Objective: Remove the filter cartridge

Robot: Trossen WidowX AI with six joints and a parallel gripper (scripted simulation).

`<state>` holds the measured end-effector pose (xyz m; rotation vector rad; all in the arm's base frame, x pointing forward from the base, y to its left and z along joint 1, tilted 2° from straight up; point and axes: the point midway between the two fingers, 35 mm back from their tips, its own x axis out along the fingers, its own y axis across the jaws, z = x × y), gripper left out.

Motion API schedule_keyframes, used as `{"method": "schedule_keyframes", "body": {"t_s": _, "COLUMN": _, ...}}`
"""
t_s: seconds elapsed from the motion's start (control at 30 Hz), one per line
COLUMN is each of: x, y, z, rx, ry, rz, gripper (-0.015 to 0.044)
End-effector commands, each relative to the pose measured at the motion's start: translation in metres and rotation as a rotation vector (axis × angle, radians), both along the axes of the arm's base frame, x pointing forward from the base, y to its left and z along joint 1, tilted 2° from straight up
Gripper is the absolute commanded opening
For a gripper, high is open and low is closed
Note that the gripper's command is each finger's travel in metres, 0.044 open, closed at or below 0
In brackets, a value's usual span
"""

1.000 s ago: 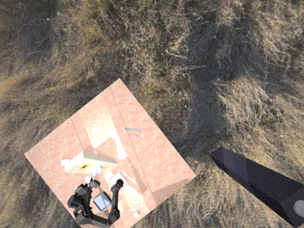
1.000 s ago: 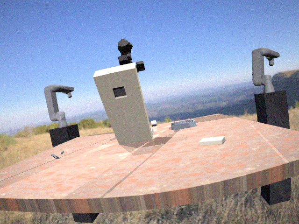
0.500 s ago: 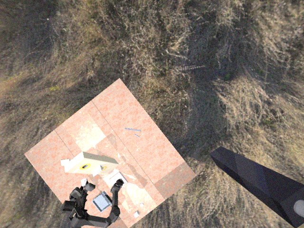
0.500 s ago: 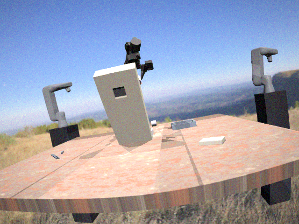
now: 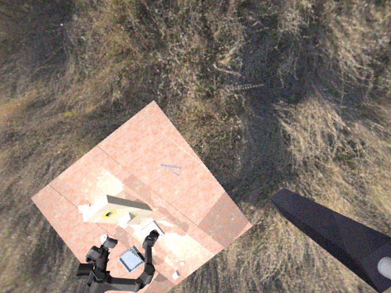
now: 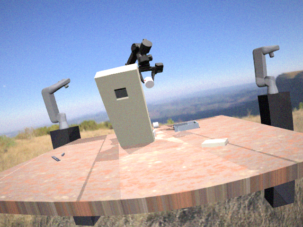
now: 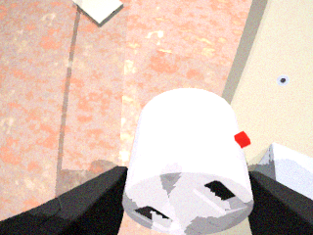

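Cartridge (image 7: 188, 157), white and round, sits clamped between the two dark fingers of the hand (image 7: 186, 211), with its slotted face turned toward the wrist camera; two narrow dark slots show on that face and a small red mark sits on its side wall. Exterior view shows the cartridge (image 6: 148, 82) held in the air, well above the table (image 6: 171, 166), just beside the upper right edge of the service panel (image 6: 127, 107) and out of it. Hand (image 6: 147, 79) is closed on the cartridge, with the fingers standing about half apart at the cartridge's width. Panel is a tall beige slab, tilted, standing on the table; its far face carries a small dark square window. From the top view the panel (image 5: 126, 204) shows a yellow ring around a dark round socket (image 5: 109, 213). Tray (image 6: 186, 126), grey and shallow, rests on the table behind and to the right of the panel's foot, apart from the cartridge; from above the tray (image 5: 131, 259) lies between the arm's links. A flat white block (image 6: 214, 142) lies on the table well to the right of the panel. Wrist view shows reddish table surface under the cartridge and a beige panel face at the right edge.
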<state>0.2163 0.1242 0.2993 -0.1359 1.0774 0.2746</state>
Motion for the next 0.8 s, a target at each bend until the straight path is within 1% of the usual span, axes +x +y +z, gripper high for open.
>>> {"method": "schedule_keyframes", "body": {"t_s": 0.0, "x": -0.011, "y": 0.021, "z": -0.003, "rx": 0.011, "ry": -0.007, "rz": 0.132, "gripper": 0.0}}
{"method": "schedule_keyframes", "body": {"t_s": 0.37, "x": -0.047, "y": 0.067, "z": -0.015, "rx": 0.021, "ry": -0.014, "rz": 0.451, "gripper": 0.0}}
{"method": "schedule_keyframes", "body": {"t_s": 0.77, "x": -0.097, "y": 0.107, "z": -0.028, "rx": 0.037, "ry": -0.028, "rz": 0.799, "gripper": 0.0}}
